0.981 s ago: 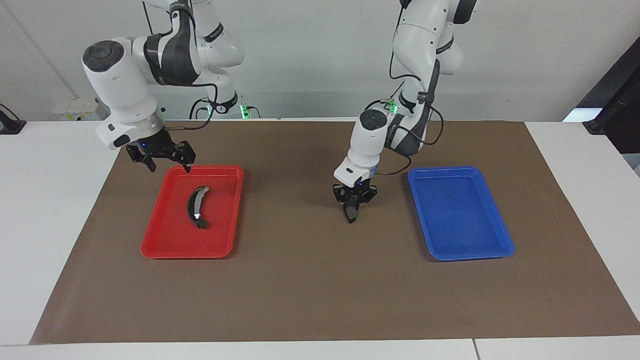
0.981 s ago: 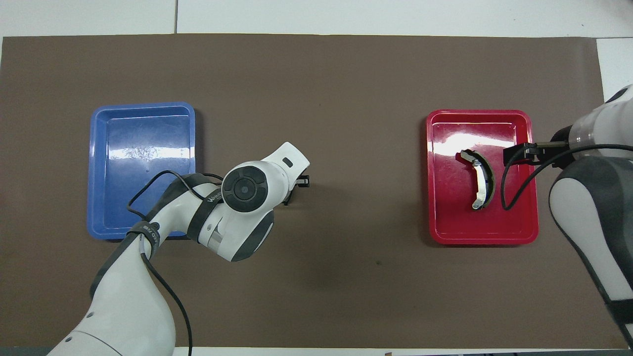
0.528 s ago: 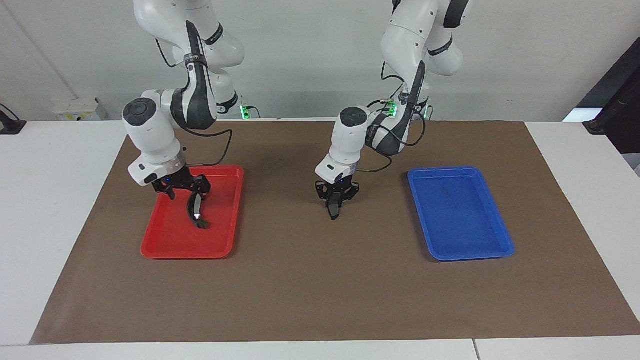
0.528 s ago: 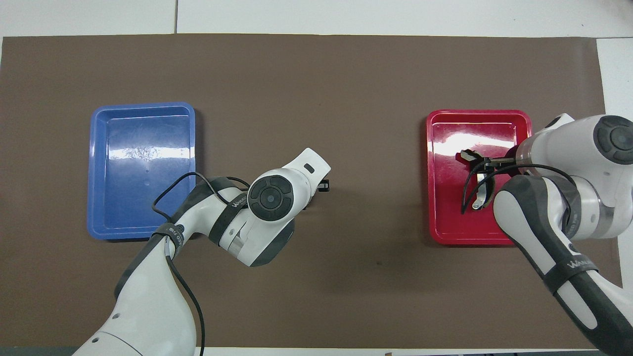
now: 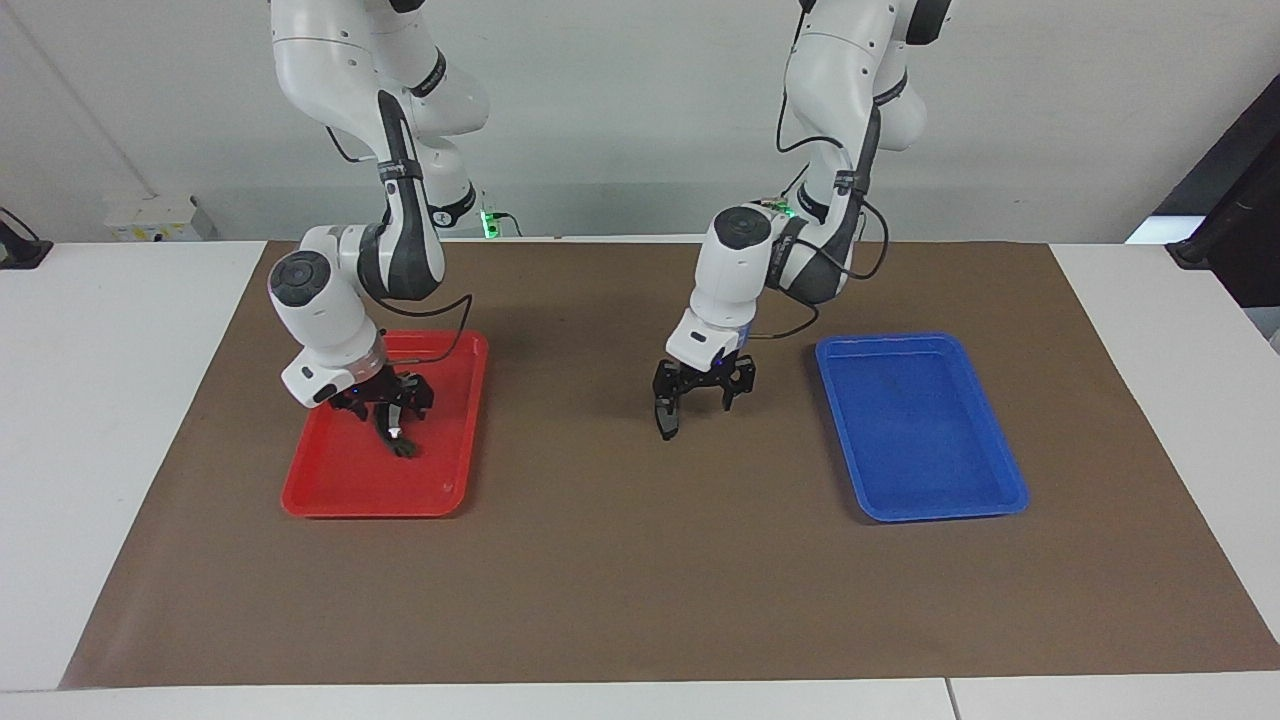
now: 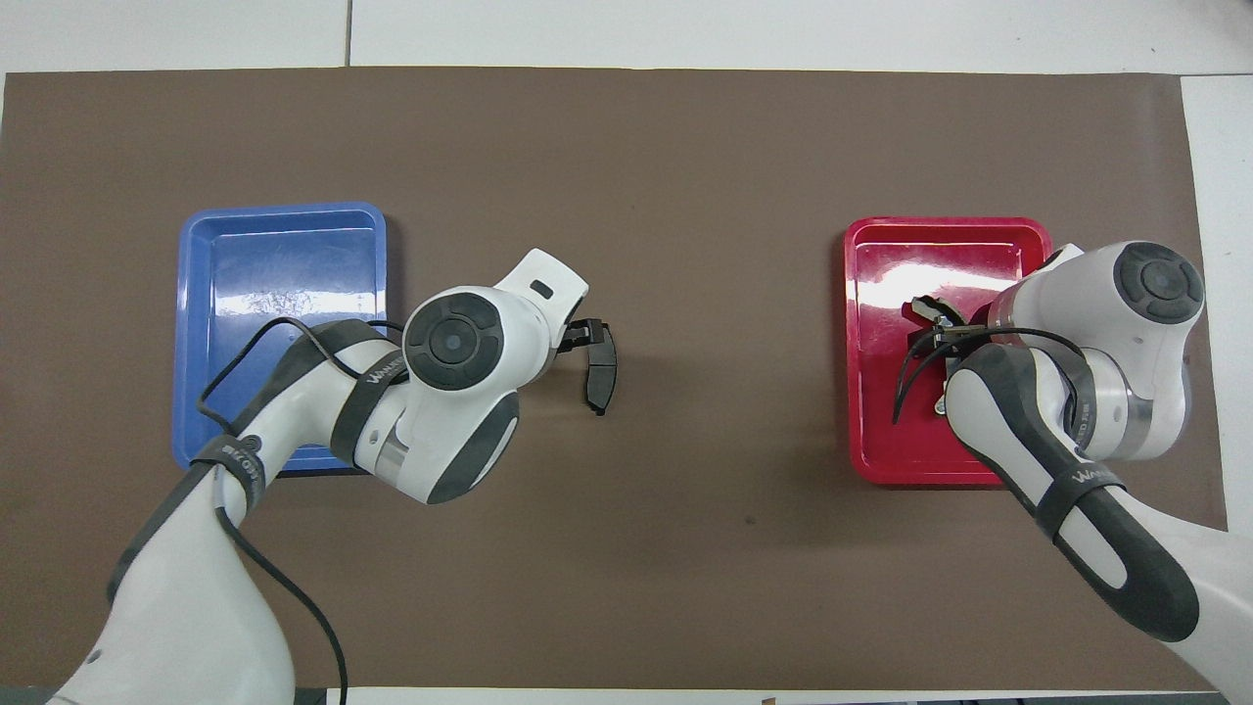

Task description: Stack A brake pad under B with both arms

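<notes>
On the brown mat (image 5: 620,580) at mid-bench, I see the A brake pad (image 6: 600,374) lying flat between the blue tray (image 5: 920,500) and the red tray (image 5: 330,490). I have the left gripper (image 5: 697,402) just above it, fingers spread wide and gripping nothing; one fingertip sits at the pad's end. B (image 5: 397,437) lies inside the red tray, toward the right arm's end of the bench. I have the right gripper (image 5: 385,402) low over B's middle with fingers apart on either side; whether they touch it I cannot tell.
</notes>
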You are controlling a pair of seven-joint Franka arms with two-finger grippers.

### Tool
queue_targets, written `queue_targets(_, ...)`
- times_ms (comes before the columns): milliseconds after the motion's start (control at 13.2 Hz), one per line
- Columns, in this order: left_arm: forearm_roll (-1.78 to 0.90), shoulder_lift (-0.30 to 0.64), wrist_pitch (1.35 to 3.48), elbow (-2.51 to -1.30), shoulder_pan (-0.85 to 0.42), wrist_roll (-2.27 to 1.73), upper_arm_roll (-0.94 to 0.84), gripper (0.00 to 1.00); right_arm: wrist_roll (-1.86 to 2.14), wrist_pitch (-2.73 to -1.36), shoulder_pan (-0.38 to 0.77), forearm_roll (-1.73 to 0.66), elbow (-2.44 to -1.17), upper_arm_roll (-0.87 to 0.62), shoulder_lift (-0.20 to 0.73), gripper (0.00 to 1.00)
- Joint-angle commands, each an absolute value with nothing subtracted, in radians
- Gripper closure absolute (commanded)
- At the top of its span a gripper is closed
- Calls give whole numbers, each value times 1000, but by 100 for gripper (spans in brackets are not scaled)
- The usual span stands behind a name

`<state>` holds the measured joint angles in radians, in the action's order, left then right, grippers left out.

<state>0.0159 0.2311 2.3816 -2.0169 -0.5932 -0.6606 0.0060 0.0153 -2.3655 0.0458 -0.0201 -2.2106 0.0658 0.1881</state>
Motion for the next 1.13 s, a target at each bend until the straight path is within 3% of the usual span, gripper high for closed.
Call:
queue_targets(0,6,126,2214,-2048,-497,-539,5,0,99,-2365,28,-41,-2232,64,172,0)
queue_targets(453,6,-1,2065,-2045,-188,-248,6,0,144,-2330,29,-41,-2233,64,163,12)
queue_targets(679,6,-38,1924,-1965,-71,-89,9,0,141,-2326,28,-41,-2232,64,163,20)
queue_targets(755,6,-37,1860,-1910,-42,-54,9,0,140,-2315,28,-41,-2229,64,163,28)
queue_targets(830,6,-29,1788,-1848,-19,-13,9,0,137,-2312,29,-41,-2226,64,164,44)
queue_targets(981,6,-11,1662,-1723,8,37,9,0,108,-2295,34,-43,-2215,64,164,95)
queue_targets(1057,6,4,1605,-1662,11,41,9,0,68,-2272,35,-41,-2191,64,164,100)
